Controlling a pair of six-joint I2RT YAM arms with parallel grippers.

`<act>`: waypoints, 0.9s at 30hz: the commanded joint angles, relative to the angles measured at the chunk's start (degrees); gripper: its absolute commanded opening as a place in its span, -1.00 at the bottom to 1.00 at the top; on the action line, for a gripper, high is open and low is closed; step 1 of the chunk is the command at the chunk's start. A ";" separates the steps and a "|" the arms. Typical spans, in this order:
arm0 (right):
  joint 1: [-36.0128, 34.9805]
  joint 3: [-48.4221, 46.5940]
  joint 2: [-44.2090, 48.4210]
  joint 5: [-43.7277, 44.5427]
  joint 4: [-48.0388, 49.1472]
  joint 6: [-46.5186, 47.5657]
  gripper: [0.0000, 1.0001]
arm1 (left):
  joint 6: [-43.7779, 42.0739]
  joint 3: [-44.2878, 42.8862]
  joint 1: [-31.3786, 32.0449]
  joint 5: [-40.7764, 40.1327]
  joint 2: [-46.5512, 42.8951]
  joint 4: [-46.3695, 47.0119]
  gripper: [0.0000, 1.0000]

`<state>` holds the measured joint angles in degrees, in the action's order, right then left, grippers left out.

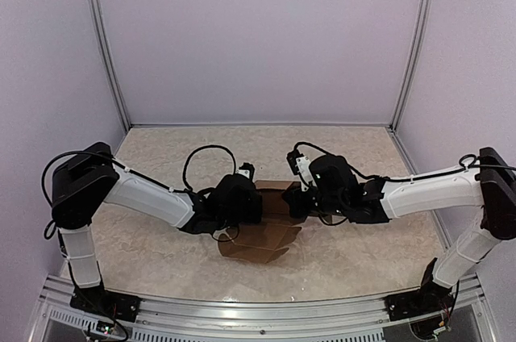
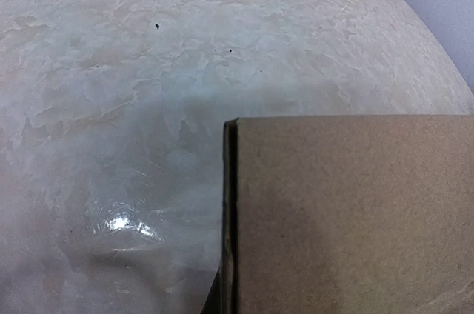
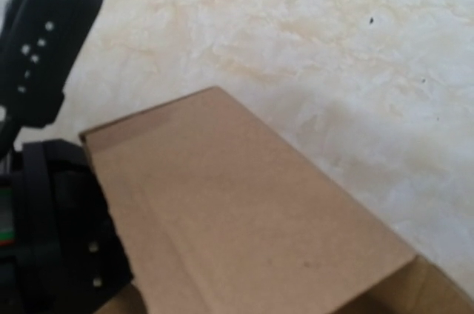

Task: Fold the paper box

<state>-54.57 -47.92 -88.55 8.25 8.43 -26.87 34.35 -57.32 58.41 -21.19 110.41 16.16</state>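
1. Left gripper and right gripper: both closed, fingertips hidden at the cardboard (can't tell if they pinch it).
2. Paper box sits mid-table, with the left gripper at its 9 o'clock and the right at 3.
3. Side panels look raised; flaps at 6 o'clock are splayed. Roughly midway, closing not yet done.

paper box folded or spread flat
Partly folded: the paper box shows a creased corner in the left wrist view, but near flaps splay open overhead.

The paper box lies on the surface, between the left claw on its left and the right claw on its right.
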 commanded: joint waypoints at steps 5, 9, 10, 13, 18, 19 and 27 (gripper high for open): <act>0.07 0.18 1.77 3.16 6.11 -1.54 -1.00 | 3.17 -0.47 -0.36 5.45 -2.09 0.68 -1.00; -0.24 0.04 2.12 3.04 6.53 -1.22 -1.00 | 3.85 -0.22 -0.94 5.75 -2.30 0.93 -1.00; -0.27 -0.04 2.39 2.92 6.25 -1.03 -1.00 | 4.25 0.13 -1.38 6.47 -2.43 1.30 -1.00; -0.81 0.57 3.95 3.54 5.36 -0.65 -1.00 | 7.43 3.15 -3.52 10.60 -2.98 6.62 -1.00; -1.97 1.77 7.47 2.68 4.26 0.55 -1.00 | 9.94 5.39 -6.17 13.86 -4.07 9.70 -1.00; -2.34 1.70 8.24 2.03 3.94 1.25 -1.00 | 10.19 5.64 -6.55 14.32 -4.41 9.90 -1.00; -6.66 4.85 17.96 -1.85 4.85 5.33 -1.00 | 12.68 7.31 -9.17 17.11 -8.75 11.25 -1.00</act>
<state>-59.22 -46.00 -75.59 9.26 12.10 -24.43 44.60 -51.24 50.57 -7.33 105.16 24.10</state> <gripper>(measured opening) 0.003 0.027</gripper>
